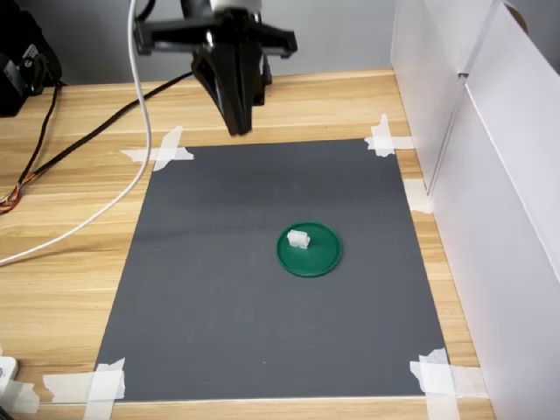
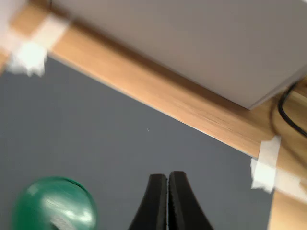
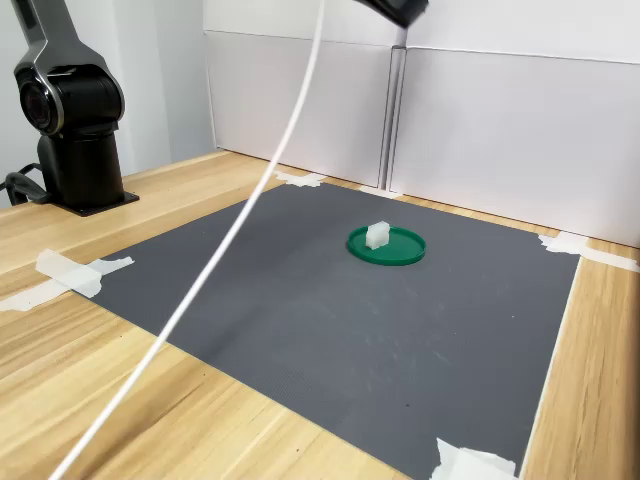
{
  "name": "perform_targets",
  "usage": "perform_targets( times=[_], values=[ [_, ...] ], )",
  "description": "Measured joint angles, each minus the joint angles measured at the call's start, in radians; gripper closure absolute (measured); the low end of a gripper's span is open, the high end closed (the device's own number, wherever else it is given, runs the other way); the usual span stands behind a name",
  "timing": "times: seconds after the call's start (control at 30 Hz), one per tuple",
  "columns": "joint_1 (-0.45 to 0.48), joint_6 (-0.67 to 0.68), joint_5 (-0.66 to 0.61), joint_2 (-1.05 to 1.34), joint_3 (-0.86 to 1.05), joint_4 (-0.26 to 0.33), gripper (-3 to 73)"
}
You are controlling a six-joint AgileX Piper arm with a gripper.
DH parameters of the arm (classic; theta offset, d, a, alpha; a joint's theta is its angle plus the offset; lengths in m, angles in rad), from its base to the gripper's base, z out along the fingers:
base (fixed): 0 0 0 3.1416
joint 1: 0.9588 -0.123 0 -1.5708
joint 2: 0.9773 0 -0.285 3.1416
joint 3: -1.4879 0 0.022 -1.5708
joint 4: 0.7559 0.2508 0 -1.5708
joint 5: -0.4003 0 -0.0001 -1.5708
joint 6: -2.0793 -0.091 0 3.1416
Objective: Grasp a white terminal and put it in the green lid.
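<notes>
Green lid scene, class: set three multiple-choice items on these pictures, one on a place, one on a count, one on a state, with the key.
1. Where is the white terminal?
A. On the bare wood
B. Inside the green lid
C. Between the pincer's fingers

2. How many taped corners of the grey mat does the first exterior view show?
A. Two
B. Three
C. Four

3. How is the pincer?
A. Shut and empty
B. Wide open
C. Shut on the terminal

Key: 1 B, both exterior views show the terminal resting within the lid's rim. 2 C, white tape marks every corner. 3 A, in the wrist view the fingers meet with nothing between them, while the terminal lies in the lid.
</notes>
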Motion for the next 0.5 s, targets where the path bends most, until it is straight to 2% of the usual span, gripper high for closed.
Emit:
perform_targets(
  times=[0.1,0.27,0.4,0.5],
  values=[
    [0.0,-0.193,0.013,0.122,0.073,-0.042,71.5],
    [0.0,-0.544,0.02,0.307,0.191,-0.177,71.5],
    [0.0,-0.676,0.025,0.423,0.294,-0.194,71.5],
    [0.0,-0.7,0.027,0.511,0.402,-0.194,71.5]
  ],
)
